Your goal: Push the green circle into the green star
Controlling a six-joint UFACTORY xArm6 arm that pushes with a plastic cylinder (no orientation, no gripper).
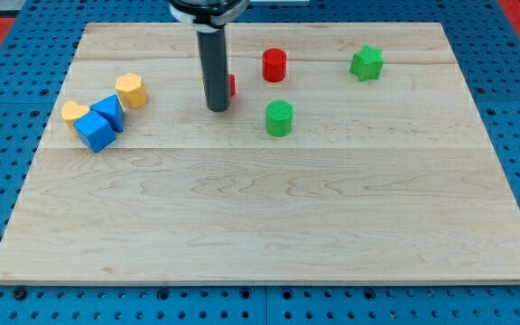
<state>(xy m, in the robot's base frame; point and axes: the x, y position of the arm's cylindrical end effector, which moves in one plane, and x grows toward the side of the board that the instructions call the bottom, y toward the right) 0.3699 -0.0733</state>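
The green circle (279, 118), a short ribbed cylinder, stands on the wooden board (269, 217) a little above its middle. The green star (366, 63) lies toward the view's top right, well apart from the circle. My dark rod comes down from the view's top and my tip (218, 108) rests on the board to the left of the green circle, with a gap between them. A red block (231, 87) is mostly hidden behind the rod, so its shape cannot be made out.
A red cylinder (274, 65) stands above the green circle. At the view's left sit a yellow hexagon (131, 90), a yellow heart (74, 113), a blue triangle (108, 110) and a blue cube (95, 132), clustered together. Blue pegboard surrounds the board.
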